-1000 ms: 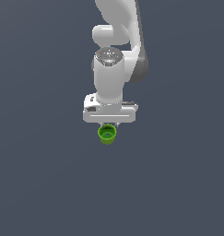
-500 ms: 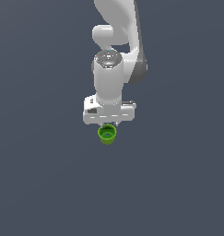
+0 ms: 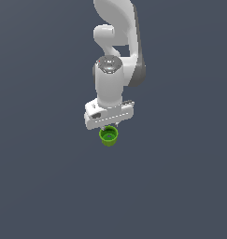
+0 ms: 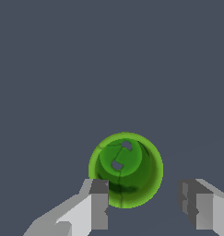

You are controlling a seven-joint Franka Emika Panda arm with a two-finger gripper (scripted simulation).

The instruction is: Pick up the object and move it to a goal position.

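Note:
The small bright green cup [image 3: 108,136] stands upright on the dark grey floor, its mouth facing up. In the wrist view the cup [image 4: 126,169] lies just ahead of the open fingers and closer to one of them than to the other. My gripper [image 3: 108,127] hangs just behind the cup with the white hand behind it. In the wrist view the gripper [image 4: 148,205] is open and empty, with one fingertip [image 4: 99,203] touching or overlapping the cup's rim and the other fingertip [image 4: 195,207] well apart from it.
A plain dark grey floor [image 3: 45,186] surrounds the cup on all sides. The white arm [image 3: 117,51] rises behind the hand toward the top of the exterior view.
The hand has turned slightly about its vertical axis and sits a touch lower behind the cup. The cup has not moved.

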